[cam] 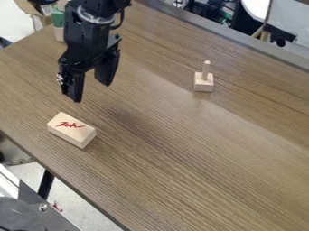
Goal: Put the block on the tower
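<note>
My black gripper [91, 88] hangs over the left part of the table, its two fingers apart with nothing between them. Below it in the view, near the table's left edge, a light wooden block [72, 130] with red writing lies flat, not touched by the gripper. At the upper right stands a small square wooden piece [204, 82] with an upright peg on top, well to the right of the gripper.
The wooden table [181, 149] has its near edge running diagonally at the lower left. A green and tan object [58, 20] stands behind the arm at the upper left. Metal equipment [27, 210] sits beyond the edge at the lower left.
</note>
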Action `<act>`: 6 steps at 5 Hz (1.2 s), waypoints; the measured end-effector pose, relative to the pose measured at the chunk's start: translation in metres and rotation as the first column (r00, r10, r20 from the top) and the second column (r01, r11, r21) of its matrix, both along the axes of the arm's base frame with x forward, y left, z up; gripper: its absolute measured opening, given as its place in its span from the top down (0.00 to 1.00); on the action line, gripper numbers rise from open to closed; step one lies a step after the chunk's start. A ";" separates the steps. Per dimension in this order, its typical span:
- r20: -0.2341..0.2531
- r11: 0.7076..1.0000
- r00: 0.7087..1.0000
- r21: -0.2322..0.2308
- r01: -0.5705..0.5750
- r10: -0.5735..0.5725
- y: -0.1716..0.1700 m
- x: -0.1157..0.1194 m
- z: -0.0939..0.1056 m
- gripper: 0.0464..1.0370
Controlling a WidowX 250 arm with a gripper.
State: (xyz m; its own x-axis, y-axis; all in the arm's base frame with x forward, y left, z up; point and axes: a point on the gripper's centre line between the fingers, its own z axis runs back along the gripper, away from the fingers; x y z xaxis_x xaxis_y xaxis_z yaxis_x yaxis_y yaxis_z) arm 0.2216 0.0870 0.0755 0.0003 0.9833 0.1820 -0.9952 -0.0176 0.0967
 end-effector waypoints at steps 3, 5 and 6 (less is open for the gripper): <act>-0.018 0.999 1.000 -0.038 -0.014 0.013 -0.003 -0.014 -0.012 0.04; 0.046 0.991 0.991 -0.047 -0.124 0.126 0.004 -0.030 -0.019 0.04; 0.076 0.985 0.982 -0.033 -0.168 0.171 0.005 -0.033 -0.026 0.04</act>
State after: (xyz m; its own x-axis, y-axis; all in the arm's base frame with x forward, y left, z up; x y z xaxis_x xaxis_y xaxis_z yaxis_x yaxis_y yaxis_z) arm 0.1885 0.0917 0.0491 -0.1800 0.9724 0.1487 -0.9825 -0.1851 0.0214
